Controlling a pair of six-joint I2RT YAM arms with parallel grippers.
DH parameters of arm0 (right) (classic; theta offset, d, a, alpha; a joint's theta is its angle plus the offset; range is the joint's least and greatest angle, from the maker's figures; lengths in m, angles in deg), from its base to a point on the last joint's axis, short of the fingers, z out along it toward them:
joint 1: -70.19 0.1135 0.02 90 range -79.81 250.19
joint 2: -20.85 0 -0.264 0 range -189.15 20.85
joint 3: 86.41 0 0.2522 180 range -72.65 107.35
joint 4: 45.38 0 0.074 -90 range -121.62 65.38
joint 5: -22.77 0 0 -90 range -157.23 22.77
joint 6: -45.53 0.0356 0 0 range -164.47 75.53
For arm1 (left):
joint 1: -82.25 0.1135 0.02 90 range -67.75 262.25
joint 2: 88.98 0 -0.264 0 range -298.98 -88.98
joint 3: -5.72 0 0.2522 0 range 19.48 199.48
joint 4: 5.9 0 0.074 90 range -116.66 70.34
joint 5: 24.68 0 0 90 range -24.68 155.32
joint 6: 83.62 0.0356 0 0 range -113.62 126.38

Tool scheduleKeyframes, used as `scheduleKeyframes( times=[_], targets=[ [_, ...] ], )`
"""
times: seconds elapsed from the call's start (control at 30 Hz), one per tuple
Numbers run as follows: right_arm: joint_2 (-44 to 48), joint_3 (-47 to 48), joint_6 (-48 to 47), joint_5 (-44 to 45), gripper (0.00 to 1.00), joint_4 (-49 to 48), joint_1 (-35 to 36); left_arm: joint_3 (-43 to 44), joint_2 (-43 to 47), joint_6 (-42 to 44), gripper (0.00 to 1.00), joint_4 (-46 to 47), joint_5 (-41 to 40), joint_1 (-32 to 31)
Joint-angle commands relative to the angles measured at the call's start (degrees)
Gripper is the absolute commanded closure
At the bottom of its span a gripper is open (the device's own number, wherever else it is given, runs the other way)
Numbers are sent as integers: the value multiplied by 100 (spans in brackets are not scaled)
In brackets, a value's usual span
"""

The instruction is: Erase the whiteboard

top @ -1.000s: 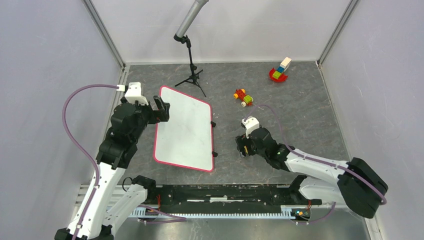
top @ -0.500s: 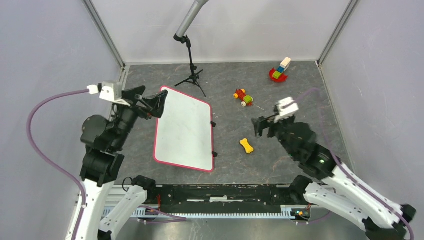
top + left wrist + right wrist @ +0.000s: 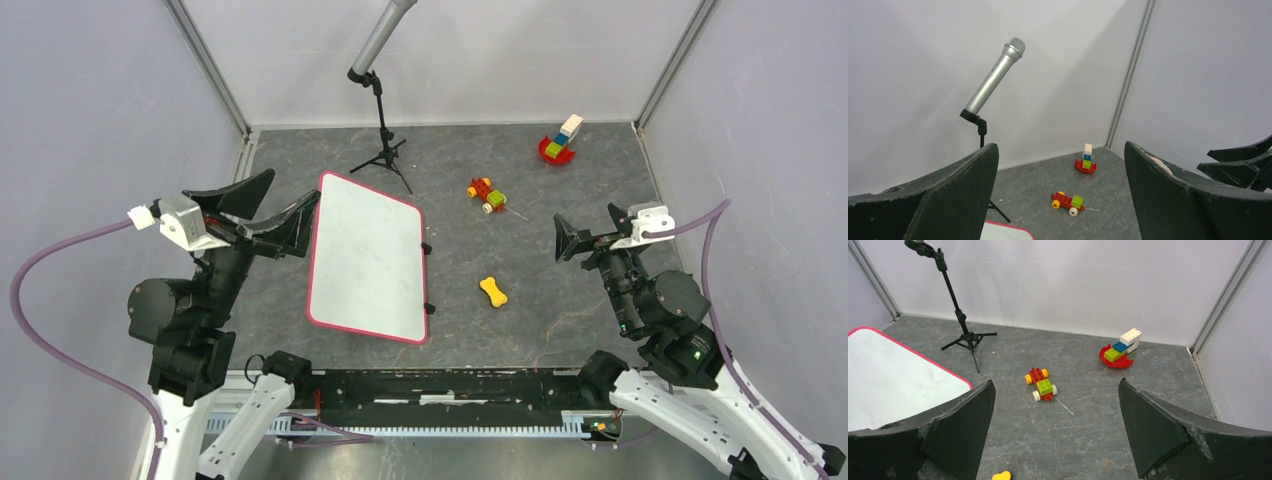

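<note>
The whiteboard (image 3: pixel 368 258) lies flat on the grey floor, left of centre, with a red-pink rim and no writing visible. Its corner shows in the left wrist view (image 3: pixel 1003 233) and its right part in the right wrist view (image 3: pixel 893 380). My left gripper (image 3: pixel 275 207) is open and empty, raised beside the board's upper left edge; in its wrist view (image 3: pixel 1059 150) the jaws stand wide apart. My right gripper (image 3: pixel 590 228) is open and empty, raised right of the board, jaws wide in its wrist view (image 3: pixel 1055 407).
A small yellow bone-shaped piece (image 3: pixel 492 291) lies on the floor right of the board. A brick car (image 3: pixel 486 194) and a brick boat (image 3: pixel 560 145) sit farther back. A microphone stand (image 3: pixel 382 150) stands behind the board. Pale walls enclose the area.
Both arms have lifted and pulled back outward. The right gripper has left the yellow piece on the floor and moved right. The left gripper has moved off the board's edge and stayed wide open.
</note>
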Motion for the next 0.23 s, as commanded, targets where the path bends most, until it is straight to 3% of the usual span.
scheduleKeyframes(
  times=[0.0,0.2],
  targets=[
    [59,-106,-257,-134,2,-337,13,-9,102,128,0,271,-42,-19],
    [68,-61,-276,-206,2,-227,12,148,55,316,0,66,-179,-23]
  ],
)
